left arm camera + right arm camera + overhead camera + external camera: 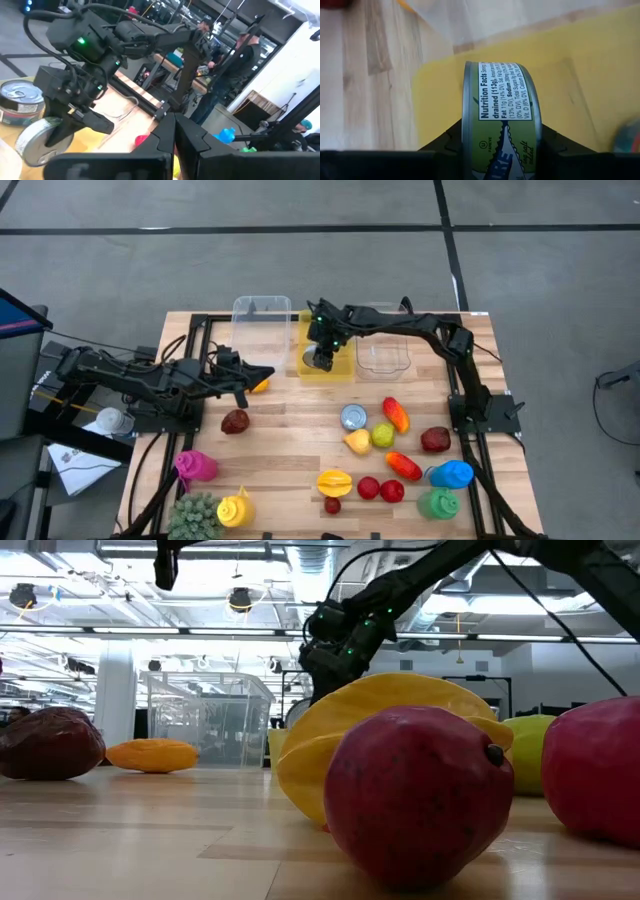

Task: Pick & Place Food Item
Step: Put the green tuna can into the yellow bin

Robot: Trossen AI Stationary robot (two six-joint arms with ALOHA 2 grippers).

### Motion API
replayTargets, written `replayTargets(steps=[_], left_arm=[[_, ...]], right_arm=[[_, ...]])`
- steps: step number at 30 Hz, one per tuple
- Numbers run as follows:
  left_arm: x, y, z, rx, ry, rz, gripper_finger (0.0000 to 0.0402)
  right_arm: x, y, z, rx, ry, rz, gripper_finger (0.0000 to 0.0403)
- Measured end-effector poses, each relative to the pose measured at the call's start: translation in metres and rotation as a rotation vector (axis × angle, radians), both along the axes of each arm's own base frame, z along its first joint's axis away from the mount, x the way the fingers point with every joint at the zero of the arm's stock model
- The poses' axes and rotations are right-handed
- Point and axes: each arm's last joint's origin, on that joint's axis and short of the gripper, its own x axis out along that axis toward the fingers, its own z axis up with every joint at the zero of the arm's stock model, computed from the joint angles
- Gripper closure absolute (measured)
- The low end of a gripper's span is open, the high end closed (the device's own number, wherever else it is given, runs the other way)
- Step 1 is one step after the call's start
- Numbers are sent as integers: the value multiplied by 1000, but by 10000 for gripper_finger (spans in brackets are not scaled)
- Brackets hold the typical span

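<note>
- Green-labelled round tin can (502, 122) is the item here, pinched on edge between the right gripper (322, 358)'s two dark fingers, so those jaws are closed partway onto it.
- In the right wrist view the can's nutrition label faces the camera, with the yellow square plastic tray (340, 369) right behind it.
- From above, the can and the right gripper are over the yellow tray's near-left corner; I can't tell if the can touches the tray floor.
- Clear plastic tub (262, 315) sits just left of the yellow tray, and a second clear container (384, 352) just right of it.
- Left gripper (262, 373) is parked left of the yellow tray, jaws fully closed with nothing in them, next to an orange fruit (261, 386).
- Dark red fruit (235, 421) lies further out from the tray on the left.
- Another silver-topped can (353, 417) stands on the wooden table (290, 440) below the yellow tray, among the plastic fruit pile.
</note>
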Motion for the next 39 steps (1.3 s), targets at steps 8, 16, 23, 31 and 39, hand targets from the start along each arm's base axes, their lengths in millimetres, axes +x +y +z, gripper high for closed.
replayTargets(steps=[8,16,23,31,39], left_arm=[[1,0,-3,1,25,0,402],[1,0,-3,1,25,0,402],[1,0,-3,1,25,0,401],[1,0,-3,-3,23,0,402],[1,0,-3,-3,23,0,402]], right_arm=[[-2,-3,-5,14,-11,8,276],[-3,-16,-17,88,-40,28,276],[-4,-18,-24,136,-35,36,276],[-2,-13,-24,139,-28,46,276],[0,-8,-24,119,-19,46,196]])
